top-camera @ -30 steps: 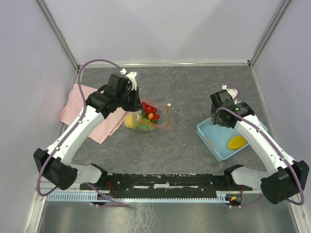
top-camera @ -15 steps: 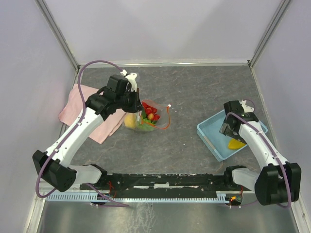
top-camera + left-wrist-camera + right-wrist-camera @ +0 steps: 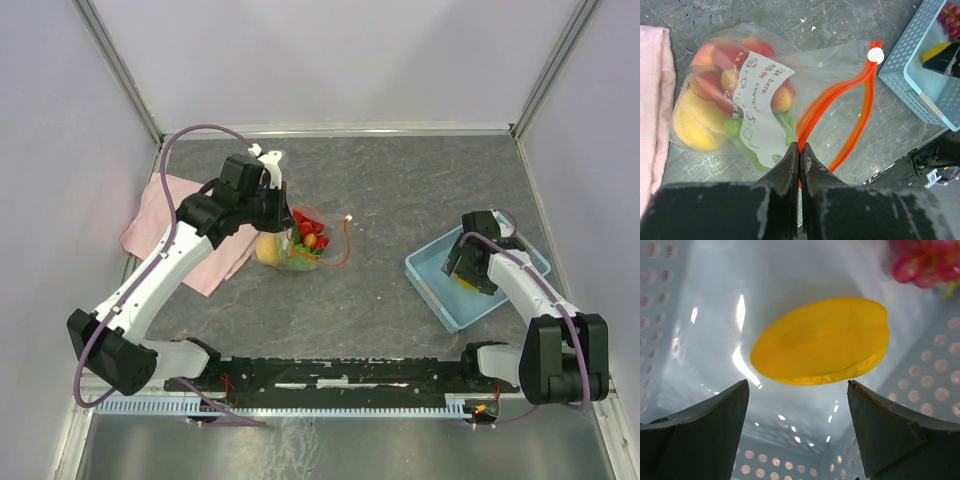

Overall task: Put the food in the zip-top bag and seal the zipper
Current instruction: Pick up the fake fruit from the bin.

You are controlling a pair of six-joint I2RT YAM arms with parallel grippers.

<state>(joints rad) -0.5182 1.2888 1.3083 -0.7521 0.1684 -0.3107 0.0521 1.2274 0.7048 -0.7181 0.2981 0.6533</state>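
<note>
Plainly, white label (image 3: pixel 762 97) on zip-top bag (image 3: pixel 840 65) reads "DATE", "CONTEN".

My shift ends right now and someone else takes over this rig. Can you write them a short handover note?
The left gripper is shut on the zipper of the zip-top bag.
The right gripper is open, down in the light-blue basket, with a yellow toy fruit just ahead of its fingertips.
Done: several toy fruits are in the bag.
Left: the yellow toy fruit and the red grapes in the basket go into the bag. Its mouth is open, so seal the zipper afterwards.
</note>
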